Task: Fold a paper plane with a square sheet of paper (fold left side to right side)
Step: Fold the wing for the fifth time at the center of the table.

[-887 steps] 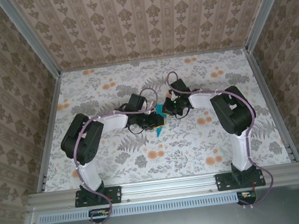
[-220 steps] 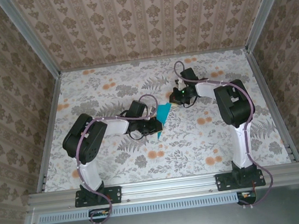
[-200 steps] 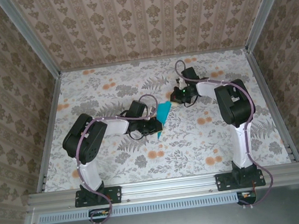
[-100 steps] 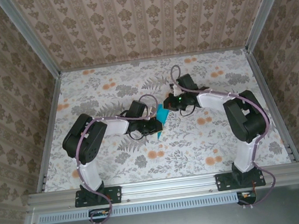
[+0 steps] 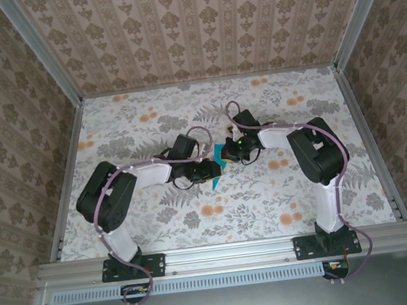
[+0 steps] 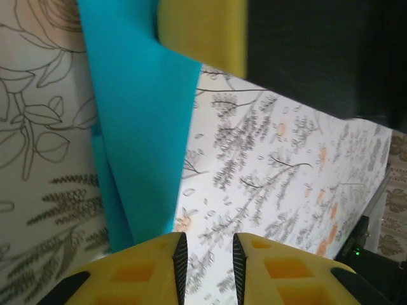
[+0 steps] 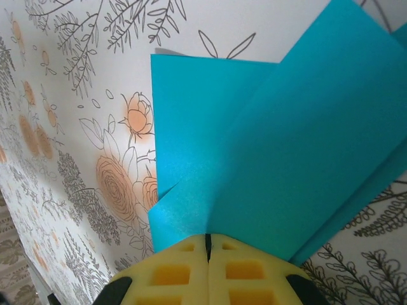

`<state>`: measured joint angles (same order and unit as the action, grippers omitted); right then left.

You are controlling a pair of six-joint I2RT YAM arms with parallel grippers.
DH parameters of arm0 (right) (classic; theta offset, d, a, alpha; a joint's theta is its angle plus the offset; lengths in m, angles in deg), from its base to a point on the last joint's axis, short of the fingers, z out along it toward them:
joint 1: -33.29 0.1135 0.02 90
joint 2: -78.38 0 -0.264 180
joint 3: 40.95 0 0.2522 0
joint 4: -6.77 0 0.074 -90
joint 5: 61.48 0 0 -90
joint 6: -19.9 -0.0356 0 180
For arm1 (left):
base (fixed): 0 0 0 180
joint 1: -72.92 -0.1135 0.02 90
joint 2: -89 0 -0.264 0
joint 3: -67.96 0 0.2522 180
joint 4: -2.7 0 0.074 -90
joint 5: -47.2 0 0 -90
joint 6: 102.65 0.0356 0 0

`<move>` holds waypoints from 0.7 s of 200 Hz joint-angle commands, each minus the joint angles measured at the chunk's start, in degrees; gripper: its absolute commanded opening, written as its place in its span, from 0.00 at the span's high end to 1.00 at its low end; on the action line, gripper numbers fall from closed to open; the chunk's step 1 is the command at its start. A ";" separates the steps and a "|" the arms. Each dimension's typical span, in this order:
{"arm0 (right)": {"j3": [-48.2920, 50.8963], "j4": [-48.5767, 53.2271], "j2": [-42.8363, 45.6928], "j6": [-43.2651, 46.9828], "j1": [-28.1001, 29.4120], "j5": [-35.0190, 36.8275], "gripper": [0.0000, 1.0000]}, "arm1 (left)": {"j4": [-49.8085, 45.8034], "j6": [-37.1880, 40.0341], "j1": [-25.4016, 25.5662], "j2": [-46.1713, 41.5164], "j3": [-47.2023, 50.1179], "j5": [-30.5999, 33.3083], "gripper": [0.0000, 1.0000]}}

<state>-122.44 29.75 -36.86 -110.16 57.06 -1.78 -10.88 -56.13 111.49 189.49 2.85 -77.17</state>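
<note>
Plain folded turquoise-blue sheet of paper [image 7: 273, 127], layers overlapping. The right gripper [image 7: 208, 241] is closed against its fold, and the left gripper [image 6: 210, 244] is slightly parted beside it.

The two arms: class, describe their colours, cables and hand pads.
The left arm and right arm have white links, black joints and a lilac cable each. The left hand and right hand carry yellow pads with square recesses.

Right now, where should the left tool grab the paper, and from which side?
Probably its narrow near end, coming in low from the left arm's side. The paper tapers toward the left tool, whose jaws stand slightly apart just beside it, while the shut right tool sits at the far end.
</note>
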 commanded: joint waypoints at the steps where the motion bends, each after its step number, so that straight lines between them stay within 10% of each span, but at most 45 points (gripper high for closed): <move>1: -0.67 5.46 -2.59 1.02 -0.12 1.84 1.00 | -3.64 1.17 -0.95 -4.17 0.22 -1.89 0.72; 28: -1.13 5.62 -3.15 1.03 -0.10 1.56 1.00 | -4.46 0.64 -0.43 -5.23 0.97 -5.21 0.73; 140: -1.86 6.61 -3.17 1.60 0.02 0.78 1.00 | -28.83 12.95 7.40 -5.15 -8.32 17.12 0.70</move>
<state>-124.34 32.17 -37.74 -109.30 57.02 -2.16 -34.37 -47.15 117.21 181.79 -0.85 -64.08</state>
